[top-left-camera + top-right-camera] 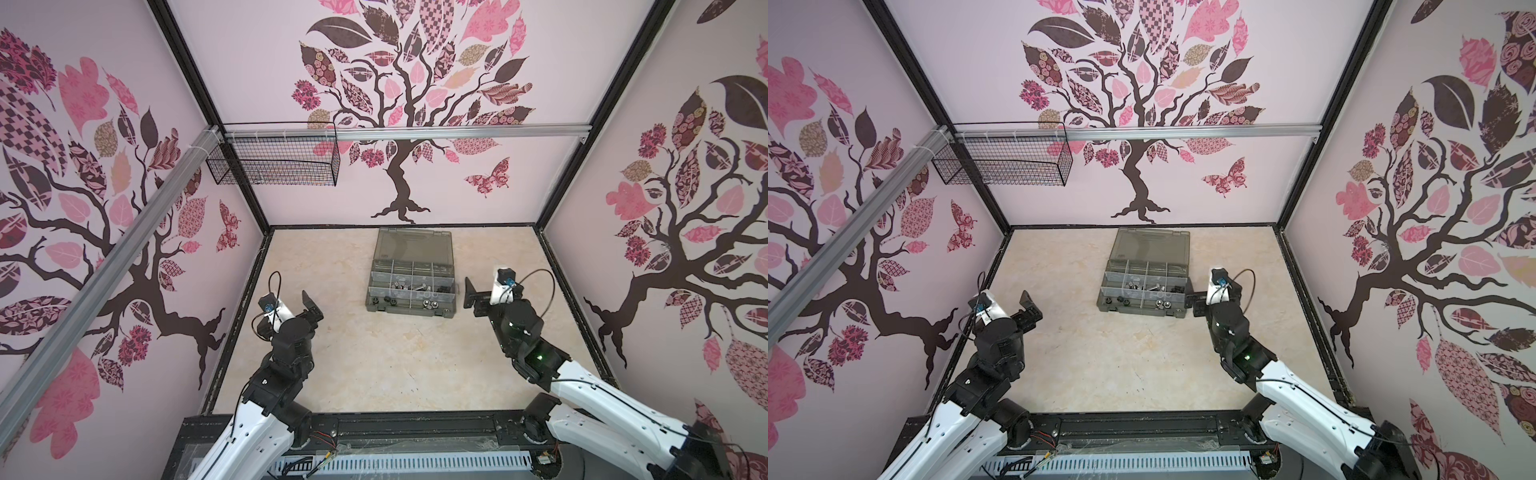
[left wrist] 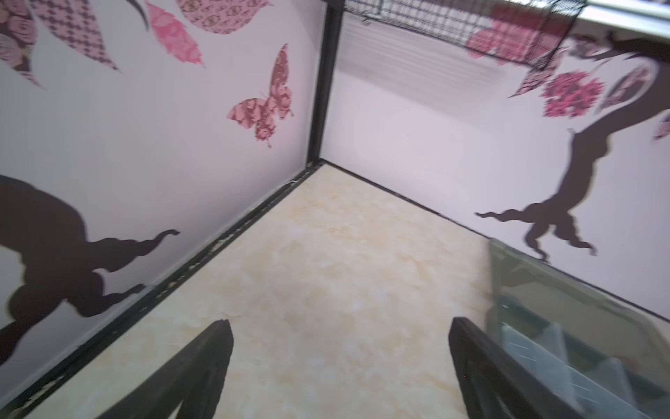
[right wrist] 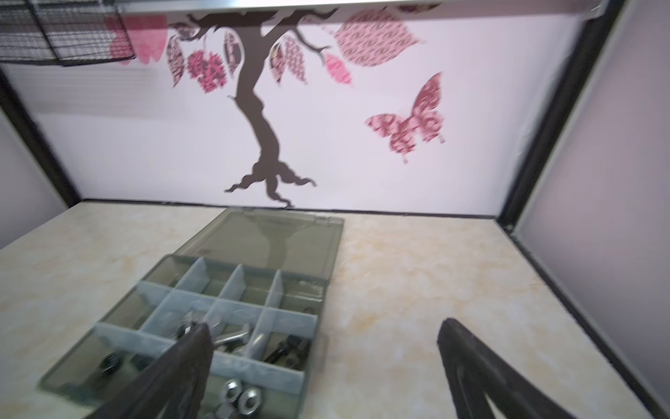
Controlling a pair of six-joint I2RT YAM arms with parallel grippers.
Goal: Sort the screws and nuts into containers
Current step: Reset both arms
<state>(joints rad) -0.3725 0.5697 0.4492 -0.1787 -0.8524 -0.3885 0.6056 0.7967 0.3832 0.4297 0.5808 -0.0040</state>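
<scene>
Organizer case, smoky grey, lid laid open; I cannot read the small mark on the lid.
Compartments: silver screws and black screws in the middle row, nuts in the near row.
Right gripper: spread wide, empty. In its wrist view one finger overlaps the case, the other bare tabletop.
Left gripper: spread wide, empty, with the case well off to its right.

Smoky translucent plastic containers, shiny metal nuts — on a smooth marble-look table.
</scene>
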